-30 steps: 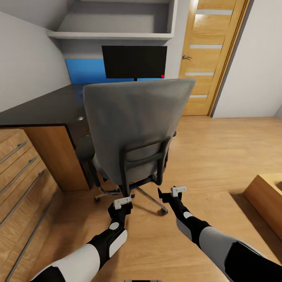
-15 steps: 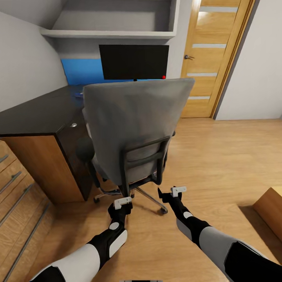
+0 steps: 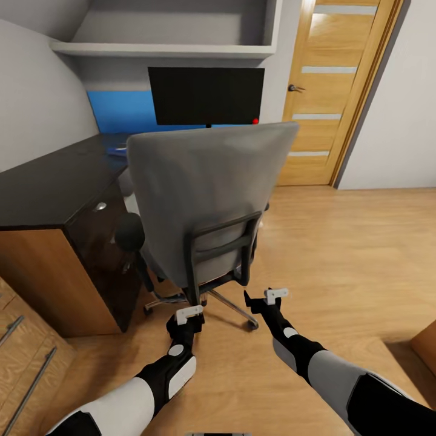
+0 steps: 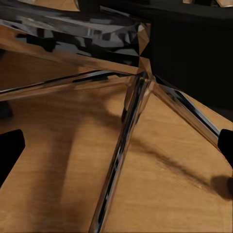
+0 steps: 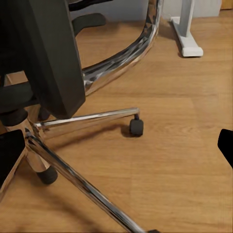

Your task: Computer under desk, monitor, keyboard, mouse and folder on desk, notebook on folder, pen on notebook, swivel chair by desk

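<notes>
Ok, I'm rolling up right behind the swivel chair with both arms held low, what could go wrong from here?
1. The left claw and right claw hang close to the swivel chair and its chrome base; a castor or leg could snag them.
2. The chair's tall back hides the seat, so anything lying on it could be knocked off unseen.
3. A nudge could roll the chair into the desk.

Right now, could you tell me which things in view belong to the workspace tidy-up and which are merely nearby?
Part of the job:
- swivel chair, close ahead, its back toward the robot
- monitor, on the desk
- desk

Merely nearby:
- oak door
- grey wall shelf
- blue wall panel
- oak cabinet
</notes>
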